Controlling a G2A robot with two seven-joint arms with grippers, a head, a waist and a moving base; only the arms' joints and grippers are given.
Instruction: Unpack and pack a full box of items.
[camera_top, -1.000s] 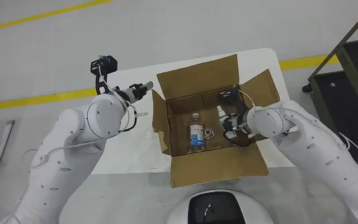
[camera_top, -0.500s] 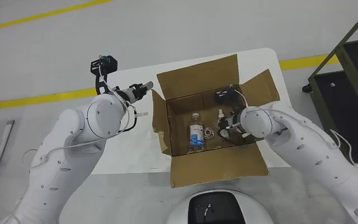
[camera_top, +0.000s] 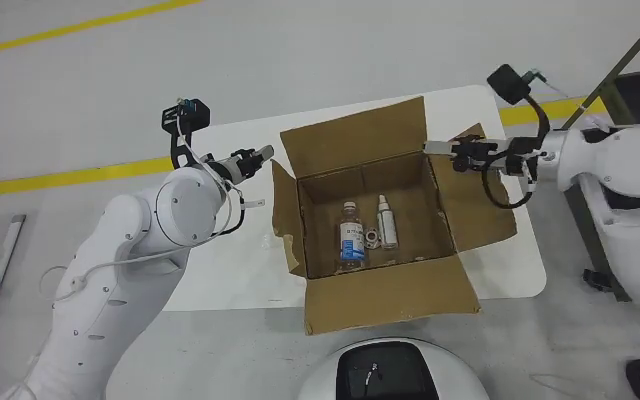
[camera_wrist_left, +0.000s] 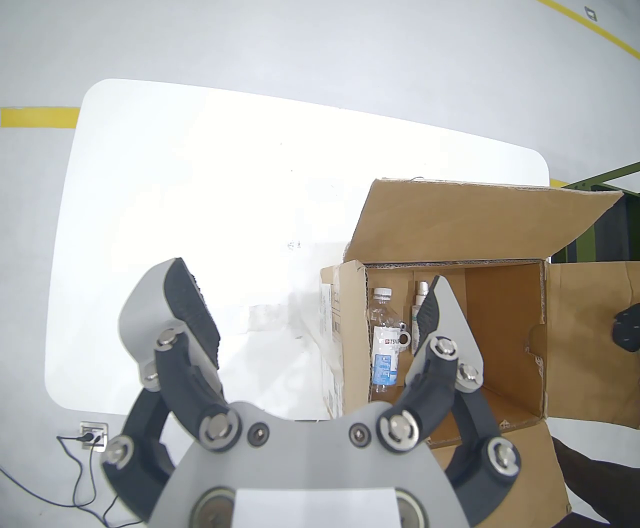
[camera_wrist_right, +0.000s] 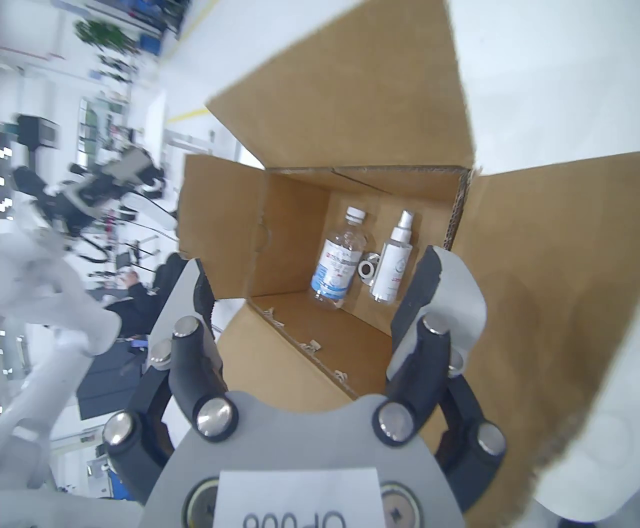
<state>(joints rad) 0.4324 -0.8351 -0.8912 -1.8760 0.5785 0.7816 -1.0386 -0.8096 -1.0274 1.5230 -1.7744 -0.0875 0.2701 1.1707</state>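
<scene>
Top view: open cardboard box (camera_top: 352, 140) on the white table (camera_top: 235, 265), with clear bottle (camera_top: 349, 236), metal ring (camera_top: 371, 238) and spray bottle (camera_top: 386, 221) lying side by side inside. Left gripper (camera_top: 265, 153), fingers apart, just left of the box; right gripper (camera_top: 432, 147), fingers apart, over its right edge.

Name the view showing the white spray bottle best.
Right wrist view: the white plastic spray bottle lies whole, unblocked. Top view shows it whole, farther; in left wrist view, a finger of the left claw covers much of it.
</scene>
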